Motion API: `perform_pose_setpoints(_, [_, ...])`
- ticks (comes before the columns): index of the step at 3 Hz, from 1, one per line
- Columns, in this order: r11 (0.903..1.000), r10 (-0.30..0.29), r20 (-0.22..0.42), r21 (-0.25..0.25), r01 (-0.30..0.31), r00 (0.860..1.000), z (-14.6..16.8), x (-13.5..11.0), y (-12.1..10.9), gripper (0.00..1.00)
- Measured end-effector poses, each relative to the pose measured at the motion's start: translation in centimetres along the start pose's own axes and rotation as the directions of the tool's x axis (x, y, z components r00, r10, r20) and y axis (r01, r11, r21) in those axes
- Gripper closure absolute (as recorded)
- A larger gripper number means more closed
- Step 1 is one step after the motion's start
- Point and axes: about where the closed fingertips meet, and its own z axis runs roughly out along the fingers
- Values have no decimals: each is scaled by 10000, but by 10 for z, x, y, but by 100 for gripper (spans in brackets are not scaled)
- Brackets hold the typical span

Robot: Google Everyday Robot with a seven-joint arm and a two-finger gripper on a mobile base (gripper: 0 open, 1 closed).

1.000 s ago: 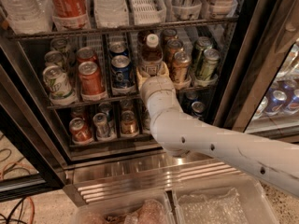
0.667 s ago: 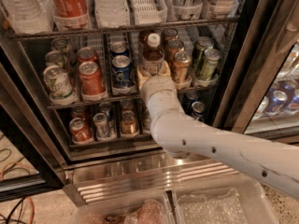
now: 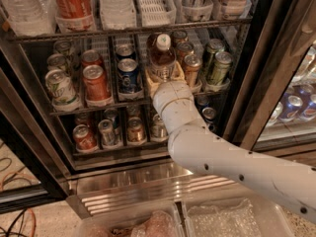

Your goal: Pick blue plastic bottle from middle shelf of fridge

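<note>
At the front of the middle shelf [image 3: 94, 107] of the fridge [image 3: 133, 181], seemingly clamped low on the bottle [image 3: 162, 58] with the gripper [image 3: 165, 76], cans [image 3: 191, 68] crowding close on both sides of it; grasping judged done, next calling for a slight lift and a straight pull back out.

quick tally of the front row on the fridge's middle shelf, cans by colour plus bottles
pale green-and-white can: 1
red can: 1
blue can: 1
copper can: 1
green can: 1
blue plastic bottle: 1, with the gripper around its base
total: 6
</note>
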Motion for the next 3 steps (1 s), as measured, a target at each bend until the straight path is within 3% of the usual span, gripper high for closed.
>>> perform_pose_setpoints(1, [9967, -253, 58, -777, 257, 9997, -36, -15, -4, 100])
perform_pose_setpoints(3, [9676, -187, -893, -2524, -45, 9958, -85, -6, 13, 100])
